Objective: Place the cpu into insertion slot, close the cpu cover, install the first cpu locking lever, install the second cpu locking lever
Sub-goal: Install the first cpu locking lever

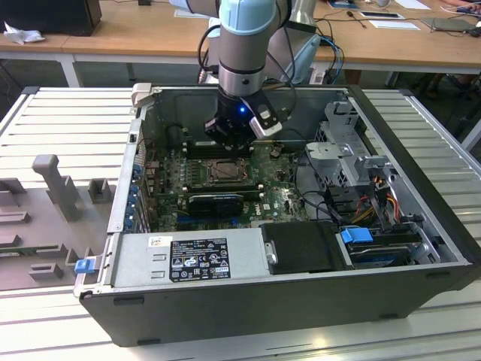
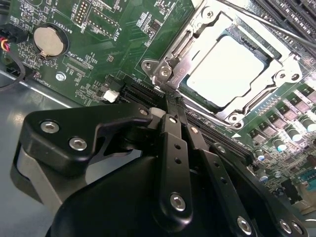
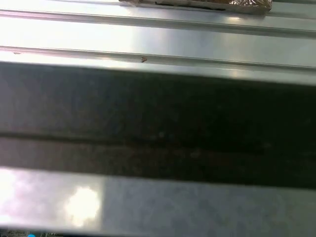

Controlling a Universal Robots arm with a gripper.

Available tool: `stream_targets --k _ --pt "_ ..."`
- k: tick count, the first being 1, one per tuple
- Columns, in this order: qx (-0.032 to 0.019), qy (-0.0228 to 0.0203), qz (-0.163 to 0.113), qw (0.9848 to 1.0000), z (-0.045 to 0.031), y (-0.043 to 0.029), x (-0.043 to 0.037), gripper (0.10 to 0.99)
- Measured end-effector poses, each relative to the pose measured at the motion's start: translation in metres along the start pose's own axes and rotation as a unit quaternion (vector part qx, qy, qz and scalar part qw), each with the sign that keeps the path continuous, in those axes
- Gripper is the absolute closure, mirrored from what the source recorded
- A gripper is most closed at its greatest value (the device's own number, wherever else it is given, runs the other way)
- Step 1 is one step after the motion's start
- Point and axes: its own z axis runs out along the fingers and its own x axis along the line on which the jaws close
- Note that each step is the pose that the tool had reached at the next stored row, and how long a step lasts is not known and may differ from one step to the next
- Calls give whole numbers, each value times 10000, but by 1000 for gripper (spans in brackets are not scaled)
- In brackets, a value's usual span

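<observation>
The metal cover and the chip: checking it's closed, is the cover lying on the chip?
Touching: in the second wrist view the cover lies flat around the chip.

A ribbed grey metal bench point(image 1: 68, 113) fronts long wooden desks point(image 1: 135, 34) strewn with papers point(image 1: 394, 24).

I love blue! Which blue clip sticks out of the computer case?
The corner clip on the exterior view's left, outside the case; the other clip sits inside, beside the cables.

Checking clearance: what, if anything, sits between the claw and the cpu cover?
Nothing visible does. In the second wrist view the claw hangs right by a corner of the cpu cover, which lies closed around the cpu, with black memory slots and other motherboard parts around.
</observation>
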Motion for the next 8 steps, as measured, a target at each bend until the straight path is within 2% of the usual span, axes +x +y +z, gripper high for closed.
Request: stream_targets --k 8 --pt "0 0 2 10000 17 -12 1 980"
